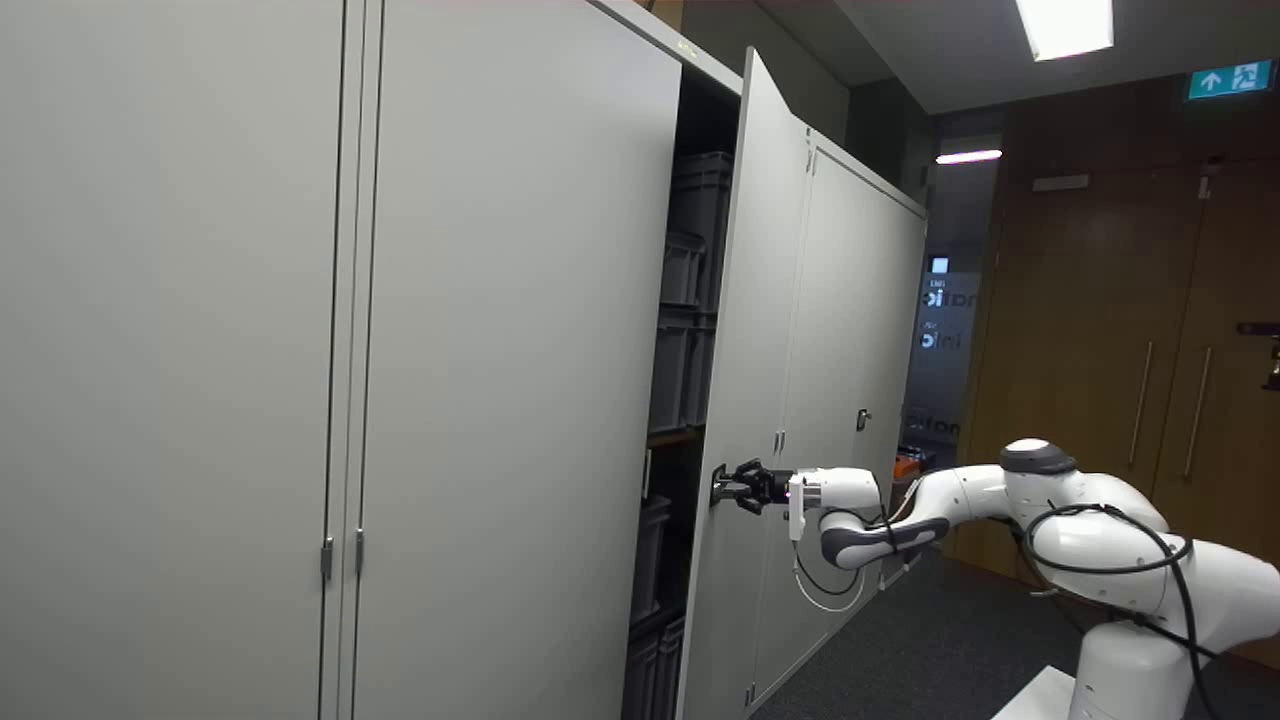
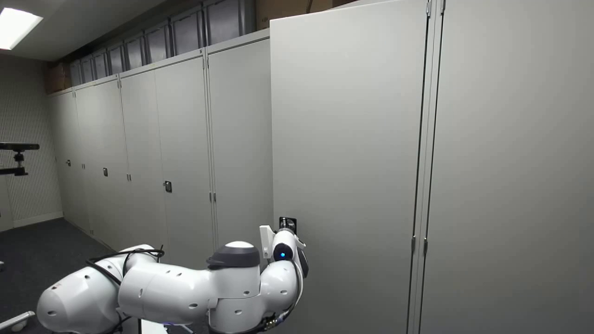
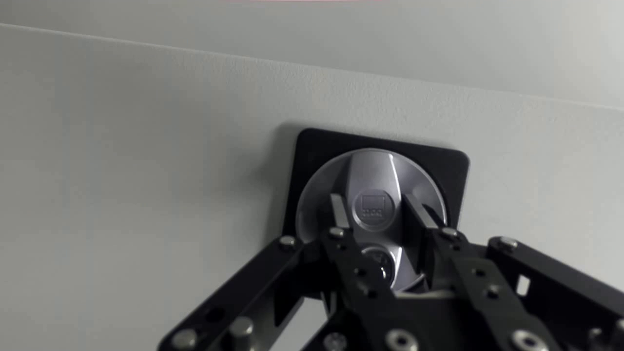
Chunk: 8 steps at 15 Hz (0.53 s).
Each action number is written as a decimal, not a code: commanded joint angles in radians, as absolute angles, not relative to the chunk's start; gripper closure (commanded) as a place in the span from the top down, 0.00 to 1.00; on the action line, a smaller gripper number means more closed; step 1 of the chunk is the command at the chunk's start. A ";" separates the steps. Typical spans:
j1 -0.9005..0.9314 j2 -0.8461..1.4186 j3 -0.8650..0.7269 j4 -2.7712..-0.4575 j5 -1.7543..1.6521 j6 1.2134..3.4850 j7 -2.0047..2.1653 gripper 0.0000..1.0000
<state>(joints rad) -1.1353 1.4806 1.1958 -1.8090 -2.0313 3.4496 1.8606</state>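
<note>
Through the wrist view I have the hand (image 3: 376,211) clamped on the handle (image 3: 373,187), one fingertip (image 3: 340,211) along each flank of its raised bar. I take that bar to be the natural place to hold: it stands proud of the round base and gives two sides to press, while the base alone offers little to pinch. The lock (image 3: 385,264) at the bar's end shows between the fingers, partly covered. A black backplate (image 3: 446,163) sets the handle on the door (image 1: 762,280), close to the free edge, presumably because a pull that far from the hinge swings the door with least effort. My arm (image 1: 1030,490) reaches in nearly level in front of the door's outer face, which seems to let the hand meet the handle roughly head-on.

The door stands ajar. Behind its free edge, inside the cabinet (image 1: 688,50), grey crates (image 1: 682,272) sit stacked above a shelf (image 1: 672,437), likely to use the height. Across the gap from the door, the matching leaf (image 1: 520,330) is closed. Beyond the door's hinge side comes the next leaf (image 1: 835,280), closed too, and farther off in that direction wooden doors (image 1: 1080,330) with a green exit sign (image 1: 1230,80) above, probably hung high to be seen over everything
</note>
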 commanded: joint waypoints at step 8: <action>-1.128 1.438 1.152 -1.846 -1.841 3.478 1.688 0.32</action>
